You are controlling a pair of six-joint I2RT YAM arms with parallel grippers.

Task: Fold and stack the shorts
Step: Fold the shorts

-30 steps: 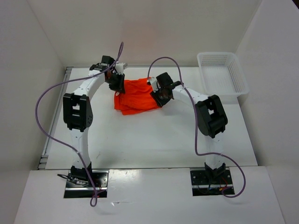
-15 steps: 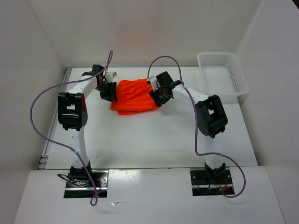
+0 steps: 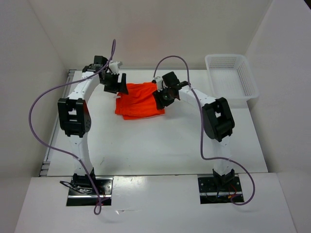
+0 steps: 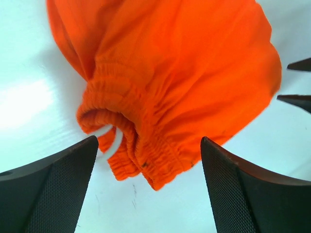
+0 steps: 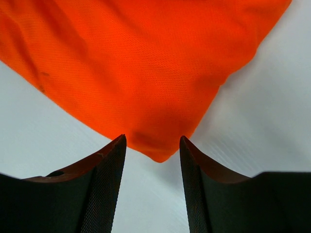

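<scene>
Now | left tool (image 4: 149, 143) wide over shorts (image 3: 140, 99) | right tool (image 5: 152, 141) narrow, seemingly unclamped, at corner | basket (image 3: 226, 56) apart

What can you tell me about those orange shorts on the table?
The shorts are bright orange, thin fabric, lying in a loosely folded, wrinkled heap on the white table. One end shows a gathered elastic waistband with a white drawstring peeking out. The left gripper hangs open over that end; the right gripper, also open, straddles a pointed corner at the other side. Neither visibly pinches the cloth.
</scene>
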